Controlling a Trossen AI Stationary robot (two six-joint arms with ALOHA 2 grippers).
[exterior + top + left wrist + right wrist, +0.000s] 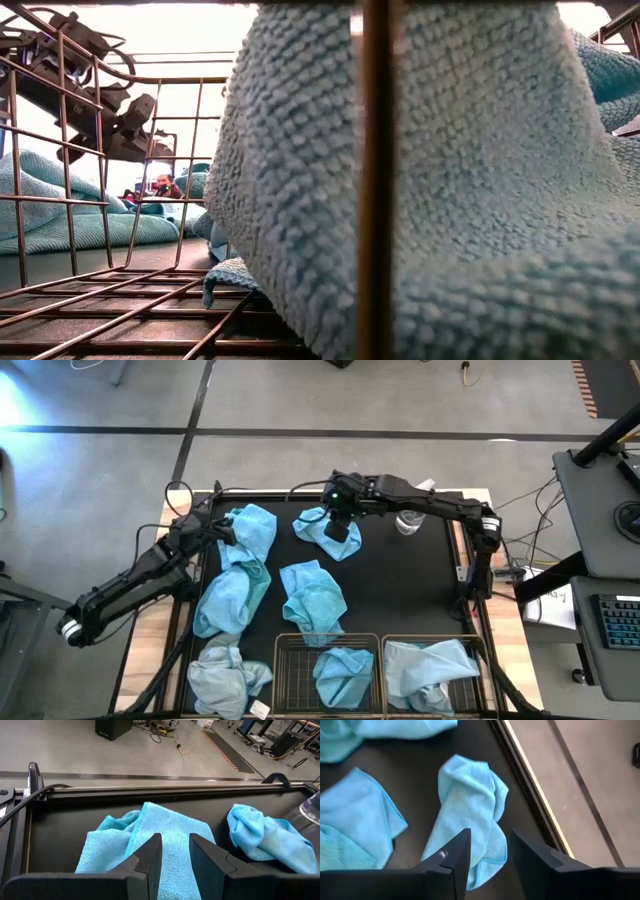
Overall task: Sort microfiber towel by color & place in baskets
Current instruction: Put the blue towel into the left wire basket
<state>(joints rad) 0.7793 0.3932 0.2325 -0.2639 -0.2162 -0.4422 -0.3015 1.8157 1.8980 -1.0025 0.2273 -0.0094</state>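
Note:
Several microfiber towels lie on the black table. My left gripper (226, 532) (175, 857) is open, low over the left edge of a turquoise towel (252, 525) (170, 827) at the far left. My right gripper (341, 526) (490, 857) is open above a crumpled turquoise towel (322, 532) (470, 805) at the far middle. Two more turquoise towels (232, 595) (312, 598) lie mid-table, and a pale grey-blue one (228, 678) lies near left. At the near edge, the left basket (293, 670) holds a turquoise towel (340, 672) and the right basket (472, 695) holds a pale towel (428, 668) (460, 180).
A clear spray bottle (408, 520) stands at the far edge, right of my right gripper. The table's raised rim (150, 790) runs behind the far towels. Bare black surface (410, 585) lies on the right half, between the right arm and the baskets.

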